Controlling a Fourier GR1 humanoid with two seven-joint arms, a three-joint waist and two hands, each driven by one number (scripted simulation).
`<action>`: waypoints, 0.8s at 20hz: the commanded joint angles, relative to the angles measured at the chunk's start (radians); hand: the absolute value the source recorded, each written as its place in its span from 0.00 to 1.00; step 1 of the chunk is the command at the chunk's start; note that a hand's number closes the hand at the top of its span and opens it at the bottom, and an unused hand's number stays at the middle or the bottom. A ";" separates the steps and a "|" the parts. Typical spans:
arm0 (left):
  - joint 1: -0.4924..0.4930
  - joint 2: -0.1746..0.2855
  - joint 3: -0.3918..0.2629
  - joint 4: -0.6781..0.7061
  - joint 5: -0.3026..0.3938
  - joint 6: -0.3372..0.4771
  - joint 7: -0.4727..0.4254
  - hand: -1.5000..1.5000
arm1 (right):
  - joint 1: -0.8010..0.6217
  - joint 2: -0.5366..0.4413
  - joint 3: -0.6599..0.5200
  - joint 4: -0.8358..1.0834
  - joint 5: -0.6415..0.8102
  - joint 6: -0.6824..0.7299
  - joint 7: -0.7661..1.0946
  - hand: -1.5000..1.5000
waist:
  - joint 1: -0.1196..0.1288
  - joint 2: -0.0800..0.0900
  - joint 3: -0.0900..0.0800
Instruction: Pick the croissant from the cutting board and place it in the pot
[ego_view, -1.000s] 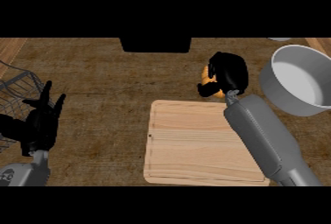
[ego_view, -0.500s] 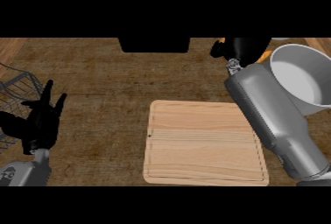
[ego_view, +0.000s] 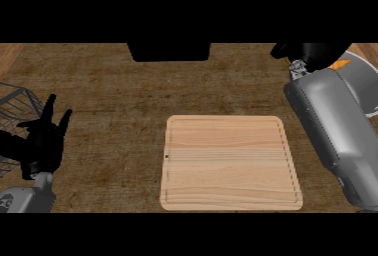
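I see the right hand (ego_view: 314, 52) curled round the croissant (ego_view: 339, 64), at the rim of the pot (ego_view: 365, 82), top right corner. Left hand (ego_view: 40, 142) spread, resting at left edge; open counter (ego_view: 111, 100) flanks the cutting board (ego_view: 229, 165).

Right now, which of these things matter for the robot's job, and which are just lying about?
Part of the job:
- croissant, an orange sliver beside the right hand
- pot

Just lying about:
- cutting board
- wire basket
- black block at the far edge
- left hand, resting open at the view's left
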 joint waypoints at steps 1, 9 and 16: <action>-0.119 0.032 -0.005 -0.073 -0.045 -0.027 -0.060 0.50 | 0.057 -0.043 -0.053 -0.049 -0.011 0.059 0.070 1.00 | -0.024 -0.010 0.021; -0.097 0.068 0.002 -0.116 -0.033 -0.034 -0.040 0.50 | 0.299 -0.141 -0.147 -0.198 -0.082 -0.049 -0.067 1.00 | -0.028 -0.008 0.023; -0.104 0.035 -0.015 -0.097 -0.034 -0.042 -0.072 0.50 | 0.446 -0.208 -0.232 -0.245 -0.183 -0.097 -0.191 1.00 | -0.010 0.001 0.022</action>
